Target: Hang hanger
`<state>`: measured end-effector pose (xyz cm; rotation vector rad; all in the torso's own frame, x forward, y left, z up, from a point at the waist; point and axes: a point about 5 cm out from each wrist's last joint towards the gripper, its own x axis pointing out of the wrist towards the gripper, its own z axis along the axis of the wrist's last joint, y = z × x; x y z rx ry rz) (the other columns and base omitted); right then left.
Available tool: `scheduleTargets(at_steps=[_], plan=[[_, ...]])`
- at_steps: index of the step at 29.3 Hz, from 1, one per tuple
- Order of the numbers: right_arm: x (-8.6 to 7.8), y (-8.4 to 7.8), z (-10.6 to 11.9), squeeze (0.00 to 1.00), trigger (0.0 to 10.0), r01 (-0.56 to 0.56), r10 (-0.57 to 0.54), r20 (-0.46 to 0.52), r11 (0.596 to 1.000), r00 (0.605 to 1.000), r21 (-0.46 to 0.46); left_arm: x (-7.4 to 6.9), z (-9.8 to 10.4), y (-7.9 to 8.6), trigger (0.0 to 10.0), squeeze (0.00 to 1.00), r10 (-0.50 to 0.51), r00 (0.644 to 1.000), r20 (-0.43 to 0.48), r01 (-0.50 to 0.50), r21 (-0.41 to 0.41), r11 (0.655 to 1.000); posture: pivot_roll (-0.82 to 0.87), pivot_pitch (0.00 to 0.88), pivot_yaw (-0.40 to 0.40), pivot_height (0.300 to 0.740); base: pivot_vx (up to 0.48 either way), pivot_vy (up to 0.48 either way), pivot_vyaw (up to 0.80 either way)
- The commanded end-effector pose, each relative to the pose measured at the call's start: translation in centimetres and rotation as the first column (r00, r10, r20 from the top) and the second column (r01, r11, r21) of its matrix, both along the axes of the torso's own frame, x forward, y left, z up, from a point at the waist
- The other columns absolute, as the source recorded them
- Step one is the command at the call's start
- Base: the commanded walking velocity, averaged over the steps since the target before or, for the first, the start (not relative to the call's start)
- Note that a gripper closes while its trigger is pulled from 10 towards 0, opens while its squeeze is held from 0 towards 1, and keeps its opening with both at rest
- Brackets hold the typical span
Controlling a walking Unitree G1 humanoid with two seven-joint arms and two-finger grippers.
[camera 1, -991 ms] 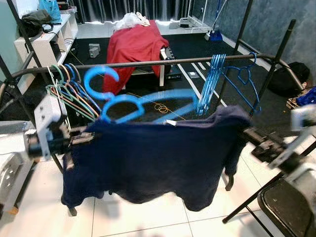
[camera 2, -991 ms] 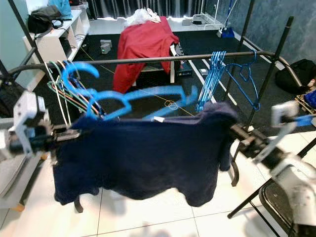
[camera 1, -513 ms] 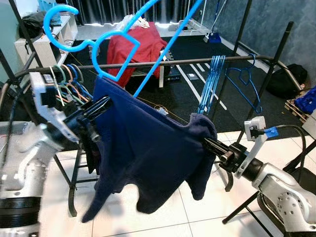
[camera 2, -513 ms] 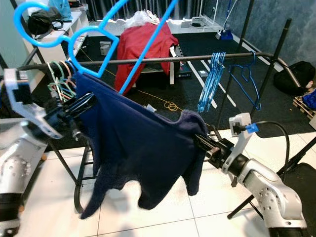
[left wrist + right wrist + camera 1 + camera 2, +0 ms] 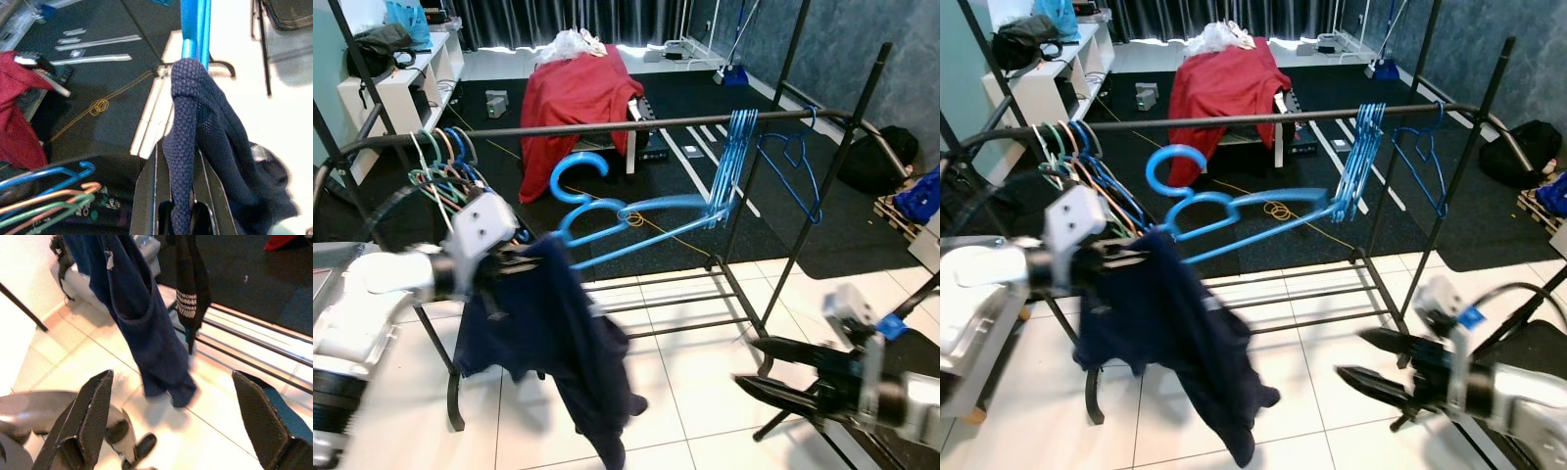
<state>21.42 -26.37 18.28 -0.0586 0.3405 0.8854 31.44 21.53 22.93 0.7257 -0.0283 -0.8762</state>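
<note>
One black clothes rail (image 5: pixel 636 123) across the middle of the room, standing half on white floor tiles (image 5: pixel 685 343), half on dark carpet (image 5: pixel 705 88).
Left end of rail: bunch of coloured hangers (image 5: pixel 445 171). Right end of rail: cluster of light-blue hangers (image 5: pixel 732 162).
In front of rail, below its bar: blue hanger (image 5: pixel 626 217), hook up and not on the bar, carrying navy sweater (image 5: pixel 548 343), which droops toward the tiles.
Left gripper (image 5: pixel 182 215): clamped on sweater fabric at the hanger's end.
Right gripper (image 5: pixel 783 367): low, right of rail, fingers spread wide, holding nothing.
Behind rail: red cloth (image 5: pixel 573 93) draped over a bench. Left of rail: white shelf (image 5: pixel 401 83) with bags. Right of rail: black bag (image 5: pixel 876 157) on the floor.
</note>
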Motion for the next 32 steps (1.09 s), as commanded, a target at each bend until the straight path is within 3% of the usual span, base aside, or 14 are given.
scheduleTargets(at_steps=[1, 2, 3, 4, 5, 7, 8, 12, 14, 15, 18, 22, 27, 32], plan=[[-0.3, 0.0, 1.0, 1.0, 10.0, -0.022, 0.023, 0.027, 0.999, 0.999, -0.024, -0.1, 0.3, 0.2, 10.0, 0.0, -0.02, 1.0, 0.007, 0.02, 0.08, 0.997, -0.07, 0.076, 0.022, 0.74, 0.0, 0.0, 0.0], [-0.2, 0.0, 2.2, 1.0, 10.0, -0.025, 0.026, 0.083, 1.0, 0.996, -0.013, -0.3, 0.1, 0.0, 10.0, 0.0, -0.044, 0.999, -0.006, 0.044, 0.146, 0.988, -0.07, 0.074, 0.023, 0.74, 0.0, 0.0, 0.0], [-0.2, 0.0, 2.2, 1.0, 10.0, -0.025, 0.026, 0.083, 1.0, 0.996, -0.013, -0.3, 0.1, 0.0, 10.0, 0.0, -0.044, 0.999, -0.006, 0.044, 0.146, 0.988, -0.07, 0.074, 0.023, 0.74, 0.0, 0.0, 0.0], [0.7, 0.1, 4.4, 1.0, 10.0, 0.004, -0.01, 0.212, 1.0, 0.977, 0.03, -0.6, 0.1, -0.5, 10.0, 0.0, -0.082, 0.996, -0.021, 0.084, 0.208, 0.975, -0.06, 0.072, 0.023, 0.74, 0.0, 0.0, 0.0], [0.7, 0.1, 4.4, 1.0, 10.0, 0.004, -0.01, 0.212, 1.0, 0.977, 0.03, -0.6, 0.1, -0.5, 10.0, 0.0, -0.082, 0.996, -0.021, 0.084, 0.208, 0.975, -0.06, 0.072, 0.023, 0.74, 0.0, 0.0, 0.0], [1.9, 0.5, 8.0, 0.0, 10.0, 0.009, -0.067, 0.396, 0.989, 0.916, 0.146, -1.1, -0.1, -1.4, 10.0, 0.0, -0.16, 0.986, -0.049, 0.168, 0.301, 0.939, -0.06, 0.069, 0.024, 0.74, 0.0, 0.0, 0.0], [1.8, 1.5, 8.4, 0.0, 10.0, -0.054, -0.012, 0.413, 0.987, 0.911, 0.148, -1.3, -0.1, -2.1, 10.0, 0.0, -0.201, 0.978, -0.056, 0.208, 0.312, 0.927, -0.06, 0.067, 0.025, 0.74, 0.0, 0.0, 0.0], [1.7, 2.7, 7.9, 0.0, 10.0, -0.134, 0.069, 0.389, 0.981, 0.919, 0.142, -1.4, 0.1, -2.8, 10.0, 0.0, -0.24, 0.969, -0.057, 0.245, 0.313, 0.918, -0.06, 0.063, 0.026, 0.74, 0.0, 0.0, 0.0], [1.5, 5.0, 6.4, 0.0, 10.0, -0.25, 0.186, 0.334, 0.955, 0.924, 0.158, -1.5, 0.5, -3.9, 10.0, 0.0, -0.295, 0.954, -0.045, 0.294, 0.306, 0.905, -0.07, 0.057, 0.03, 0.74, 0.0, 0.0, 0.0], [1.5, 5.0, 6.4, 0.0, 10.0, -0.25, 0.186, 0.334, 0.955, 0.924, 0.158, -1.5, 0.5, -3.9, 10.0, 0.0, -0.295, 0.954, -0.045, 0.294, 0.306, 0.905, -0.07, 0.057, 0.03, 0.74, 0.0, 0.0, 0.0], [1.1, 8.6, 4.6, 0.0, 10.0, -0.382, 0.326, 0.279, 0.907, 0.903, 0.176, -1.6, 1.0, -5.2, 10.0, 0.0, -0.35, 0.936, -0.028, 0.342, 0.303, 0.89, -0.07, 0.051, 0.03, 0.74, 0.0, 0.0, 0.0], [1.4, 9.3, 4.1, 0.0, 10.0, -0.393, 0.339, 0.272, 0.902, 0.901, 0.179, -1.6, 1.1, -5.8, 10.0, 0.0, -0.376, 0.926, -0.021, 0.364, 0.301, 0.881, -0.07, 0.047, 0.031, 0.74, 0.0, 0.0, 0.0], [2.8, 8.8, 4.0, 0.0, 10.0, -0.32, 0.274, 0.285, 0.939, 0.919, 0.129, -2.1, 1.2, -6.7, 10.0, 0.0, -0.419, 0.908, -0.024, 0.406, 0.304, 0.862, -0.07, 0.041, 0.029, 0.74, 0.0, 0.0, 0.0], [3.0, 9.0, 4.2, 0.0, 10.0, -0.314, 0.264, 0.291, 0.939, 0.92, 0.139, -2.4, 1.3, -7.3, 10.0, 0.0, -0.447, 0.894, -0.027, 0.433, 0.303, 0.849, -0.06, 0.037, 0.024, 0.74, 0.0, 0.0, 0.0]])
